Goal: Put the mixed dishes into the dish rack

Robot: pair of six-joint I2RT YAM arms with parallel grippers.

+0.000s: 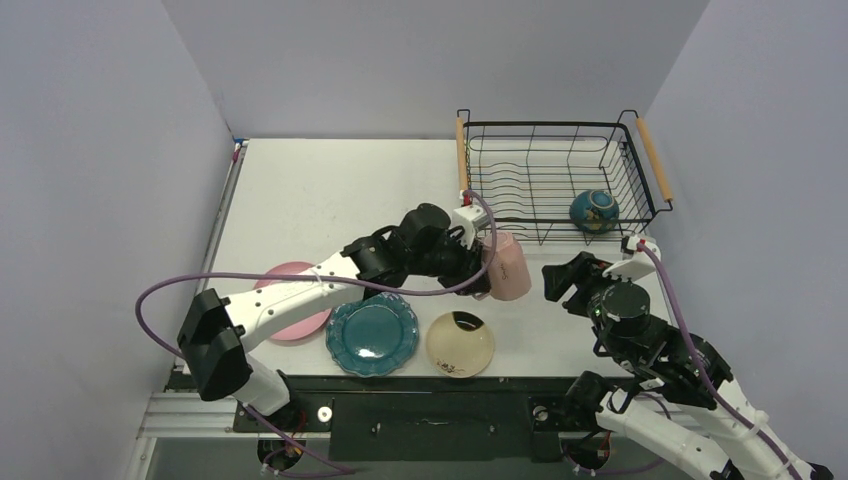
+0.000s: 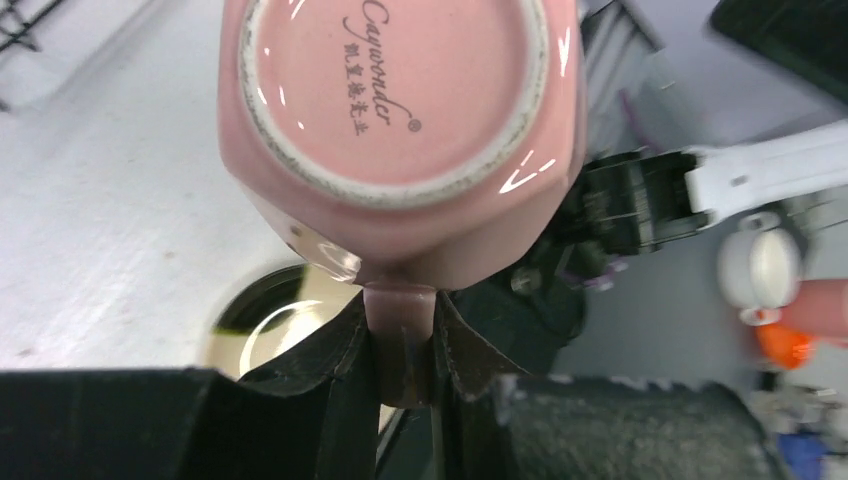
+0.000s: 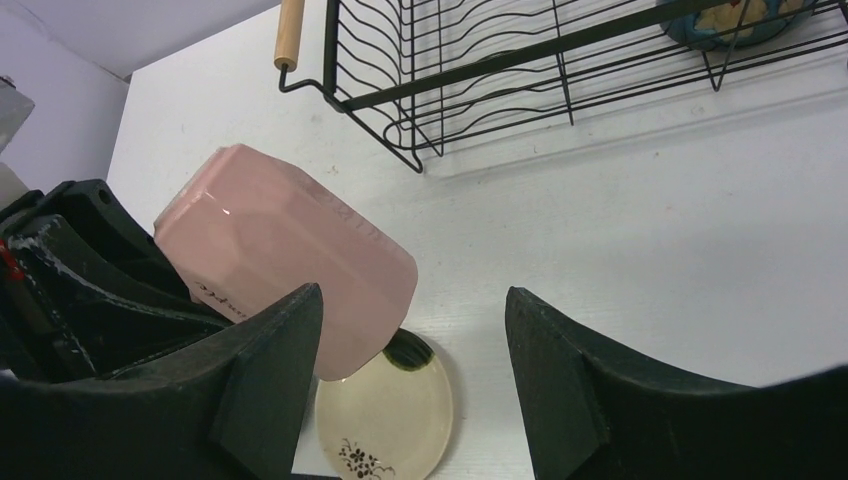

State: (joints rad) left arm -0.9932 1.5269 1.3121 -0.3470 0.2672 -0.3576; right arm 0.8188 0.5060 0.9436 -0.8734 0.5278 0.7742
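Left jaws pinch the pink cup (image 1: 510, 266) by its handle, tilted above the desk (image 1: 330, 190), just short of the dish rack (image 1: 545, 125). Right jaws spread, empty. Best lifted to clear the wire rim.

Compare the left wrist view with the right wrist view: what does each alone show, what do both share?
Left wrist only: the handle of the pink cup, pinched in the left gripper. Right wrist only: a wooden handle of the dish rack and the dark-teal bowl inside it. Both: the pink cup above the cream dish.
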